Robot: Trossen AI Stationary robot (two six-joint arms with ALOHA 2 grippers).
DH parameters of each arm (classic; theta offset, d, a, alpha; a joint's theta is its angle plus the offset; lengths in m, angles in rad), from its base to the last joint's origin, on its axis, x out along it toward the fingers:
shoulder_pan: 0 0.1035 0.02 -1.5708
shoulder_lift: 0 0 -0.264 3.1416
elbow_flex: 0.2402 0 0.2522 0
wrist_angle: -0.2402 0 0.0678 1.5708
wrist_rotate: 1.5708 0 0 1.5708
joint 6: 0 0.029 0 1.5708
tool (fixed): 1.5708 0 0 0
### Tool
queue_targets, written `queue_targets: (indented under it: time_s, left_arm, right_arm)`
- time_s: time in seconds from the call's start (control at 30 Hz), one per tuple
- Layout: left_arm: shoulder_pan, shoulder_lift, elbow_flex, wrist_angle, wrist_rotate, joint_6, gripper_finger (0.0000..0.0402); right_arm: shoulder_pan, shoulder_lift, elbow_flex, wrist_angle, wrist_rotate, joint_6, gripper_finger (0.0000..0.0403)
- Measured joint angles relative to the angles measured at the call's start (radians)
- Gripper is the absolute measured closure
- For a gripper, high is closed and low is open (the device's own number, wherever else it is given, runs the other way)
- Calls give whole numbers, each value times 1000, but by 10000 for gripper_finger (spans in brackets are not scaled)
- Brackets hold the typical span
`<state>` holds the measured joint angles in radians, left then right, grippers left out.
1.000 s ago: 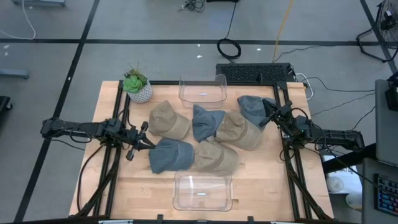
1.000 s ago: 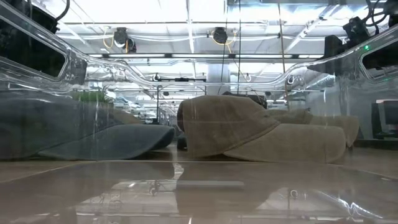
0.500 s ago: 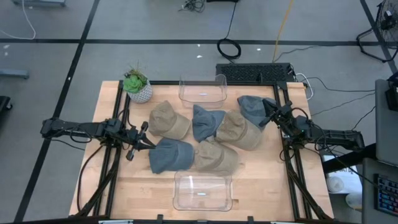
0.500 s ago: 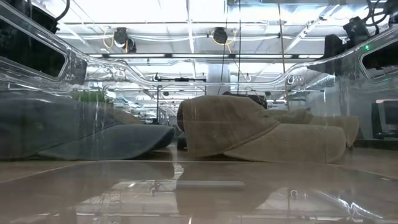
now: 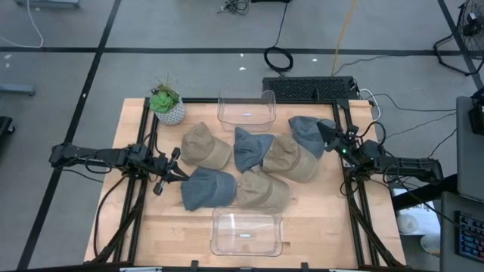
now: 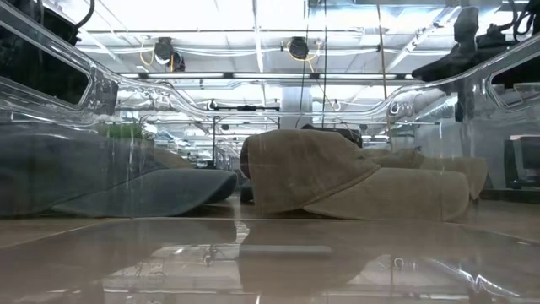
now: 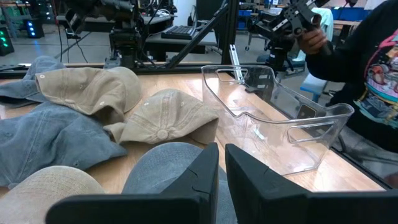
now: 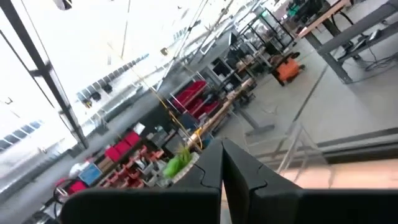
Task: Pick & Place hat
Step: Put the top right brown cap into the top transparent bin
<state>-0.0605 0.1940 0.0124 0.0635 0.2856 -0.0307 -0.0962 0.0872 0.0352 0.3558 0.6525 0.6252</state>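
Note:
Several hats lie on the wooden table (image 5: 151, 227): tan ones (image 5: 206, 145) (image 5: 291, 157) (image 5: 263, 190) and blue ones (image 5: 252, 148) (image 5: 308, 132) (image 5: 208, 187). My left gripper (image 5: 180, 173) (image 7: 221, 169) is shut at the table's left, level, just above the near blue hat's (image 7: 165, 171) left edge. My right gripper (image 5: 330, 137) (image 8: 222, 169) is shut at the table's right, beside the far blue hat, and tilts upward toward the room. The low view shows a tan hat (image 6: 337, 173) and a blue hat (image 6: 126, 181) resting on their brims.
A clear bin (image 5: 246, 108) stands at the far edge and another (image 5: 246, 232) at the near edge. A potted plant (image 5: 166, 104) sits at the far left corner. In the left wrist view a person (image 7: 373, 68) stands beyond the table's right side.
My right gripper has rolled about its own axis and tipped a little upward, staying in place and shut. The hats lie as before.

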Motion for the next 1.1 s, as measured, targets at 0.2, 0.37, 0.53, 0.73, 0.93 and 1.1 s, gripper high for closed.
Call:
queue_targets:
  time_s: [0.2, 0.37, 0.53, 0.73, 0.93, 1.1]
  left_arm:
    - [0, 0, 0, 0, 0, 0, 364]
    - [0, 0, 0, 0, 0, 0, 364]
    - [0, 0, 0, 0, 0, 0, 364]
    - [0, 0, 0, 0, 0, 0, 364]
    - [0, 2, 0, 0, 1, 0, 364]
    - [0, 2, 0, 0, 0, 0, 364]
  right_arm:
    - [0, 0, 0, 53, -6, -39, 403]
    - [0, 16, 0, 95, -169, -251, 403]
    - [0, 92, 71, 148, -398, -357, 382]
    - [38, 322, 282, 49, -578, -387, 270]
    - [93, 503, 452, -223, -755, -160, 157]
    - [101, 542, 508, -618, -789, 192, 124]
